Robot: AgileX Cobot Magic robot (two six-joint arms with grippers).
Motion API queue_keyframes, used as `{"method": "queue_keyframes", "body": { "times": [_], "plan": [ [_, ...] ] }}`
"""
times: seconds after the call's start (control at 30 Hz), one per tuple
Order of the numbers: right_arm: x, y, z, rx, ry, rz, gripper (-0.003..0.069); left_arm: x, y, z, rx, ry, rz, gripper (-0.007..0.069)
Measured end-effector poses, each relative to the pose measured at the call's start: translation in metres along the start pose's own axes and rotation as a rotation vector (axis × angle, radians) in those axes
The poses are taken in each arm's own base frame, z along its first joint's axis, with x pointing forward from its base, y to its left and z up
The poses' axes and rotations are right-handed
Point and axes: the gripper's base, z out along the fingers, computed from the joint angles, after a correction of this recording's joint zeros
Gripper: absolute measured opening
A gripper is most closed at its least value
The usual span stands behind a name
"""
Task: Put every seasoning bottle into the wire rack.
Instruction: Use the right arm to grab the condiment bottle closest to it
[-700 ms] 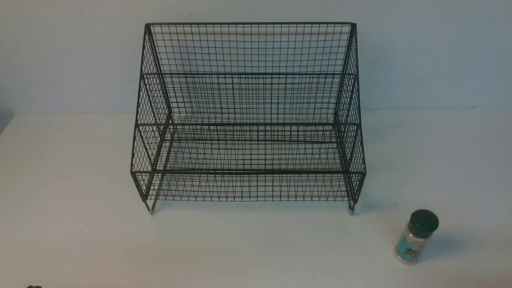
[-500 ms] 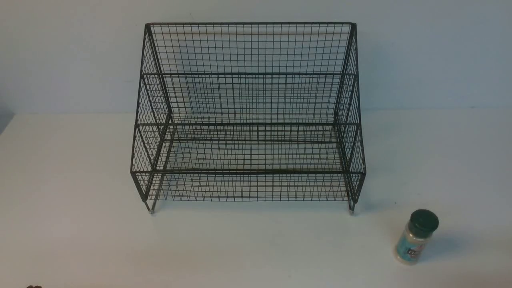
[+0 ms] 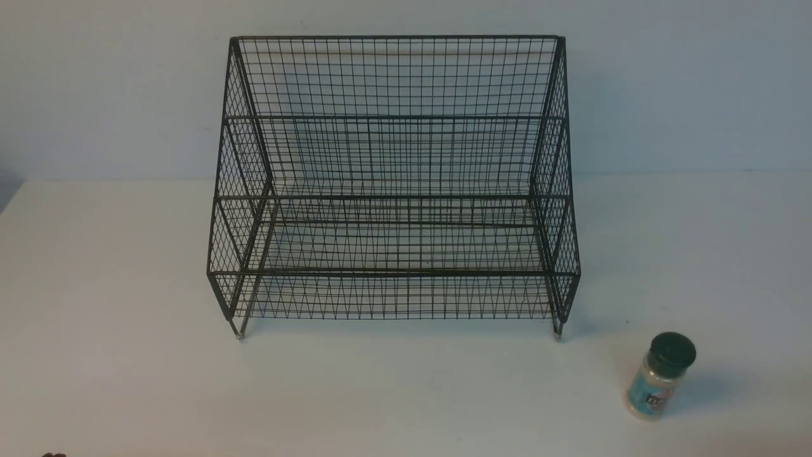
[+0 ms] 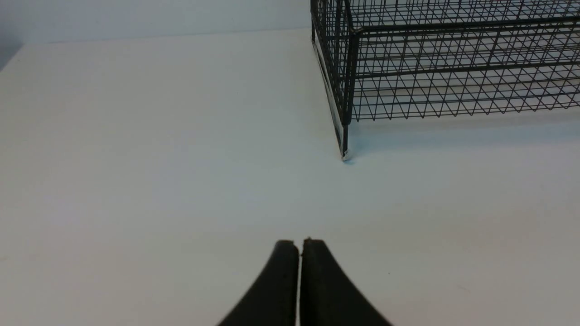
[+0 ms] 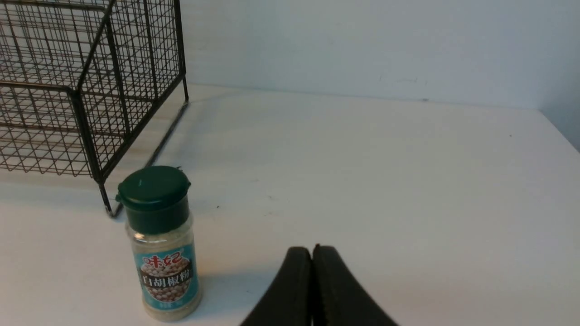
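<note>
**Bottle on the table, both grippers pinched shut**

The seasoning bottle [image 3: 660, 376] stands upright on the white table [image 3: 127, 381], green cap on top. It is outside the wire rack [image 3: 393, 190], near the rack's front right corner but apart from it, on the robot's side. The rack sits mid-table with its tall grid back toward the pale wall [image 3: 698, 82]. The right gripper [image 5: 312, 253] is near the bottle without touching it, its two black fingers pressed together around nothing. The left gripper [image 4: 299, 246] faces the rack's front left corner, well short of it, fingers likewise pressed together and holding nothing.
</note>
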Motion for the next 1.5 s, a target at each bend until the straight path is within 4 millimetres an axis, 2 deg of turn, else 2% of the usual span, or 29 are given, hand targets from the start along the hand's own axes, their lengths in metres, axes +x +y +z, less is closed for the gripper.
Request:
{"method": "queue_keyframes", "body": {
  "times": [0.33,0.47,0.5,0.6,0.97,1.03,1.1,1.17,1.23,1.3,1.37,1.5],
  "plan": [
    [-0.003,-0.001,0.001,0.010,-0.049,-0.004,-0.0015,0.000,0.000,0.000,0.000,0.000,0.000,-0.0005],
    [-0.016,-0.001,-0.001,0.004,-0.200,0.125,-0.0015,0.000,0.000,0.000,0.000,0.000,-0.001,-0.0005],
    [-0.024,-0.003,-0.003,-0.002,-0.295,0.227,-0.0015,0.000,0.000,0.000,0.000,0.000,-0.001,-0.0005],
    [-0.034,-0.006,-0.007,-0.019,-0.413,0.435,-0.0015,0.000,0.000,0.000,0.000,0.000,-0.001,-0.0005],
    [-0.050,-0.013,-0.016,-0.068,-0.600,0.711,-0.0015,0.000,0.000,0.000,0.000,0.000,-0.001,-0.0005],
    [-0.059,-0.012,-0.020,-0.087,-0.614,0.691,-0.0015,0.000,0.000,0.000,0.000,0.000,-0.001,-0.0005],
    [-0.098,-0.010,-0.033,-0.122,-0.645,0.543,-0.0015,0.000,0.000,0.000,0.000,0.000,-0.001,-0.0005],
    [-0.135,-0.009,-0.037,-0.143,-0.660,0.453,-0.0015,0.000,0.000,0.000,0.000,0.000,-0.001,-0.0005],
    [-0.160,-0.007,-0.028,-0.174,-0.633,0.398,-0.0015,0.000,0.000,0.000,0.000,0.000,-0.001,-0.0005],
    [-0.172,0.000,-0.012,-0.211,-0.575,0.332,-0.0015,0.000,0.000,0.000,0.000,0.000,-0.001,-0.0005],
    [-0.167,0.012,0.017,-0.251,-0.451,0.231,-0.0015,0.000,0.000,0.000,0.000,0.000,-0.001,-0.0005],
    [-0.142,0.033,0.050,-0.321,-0.306,0.160,-0.0015,0.000,0.000,0.000,0.000,0.000,-0.001,-0.0005]
  ]
}}
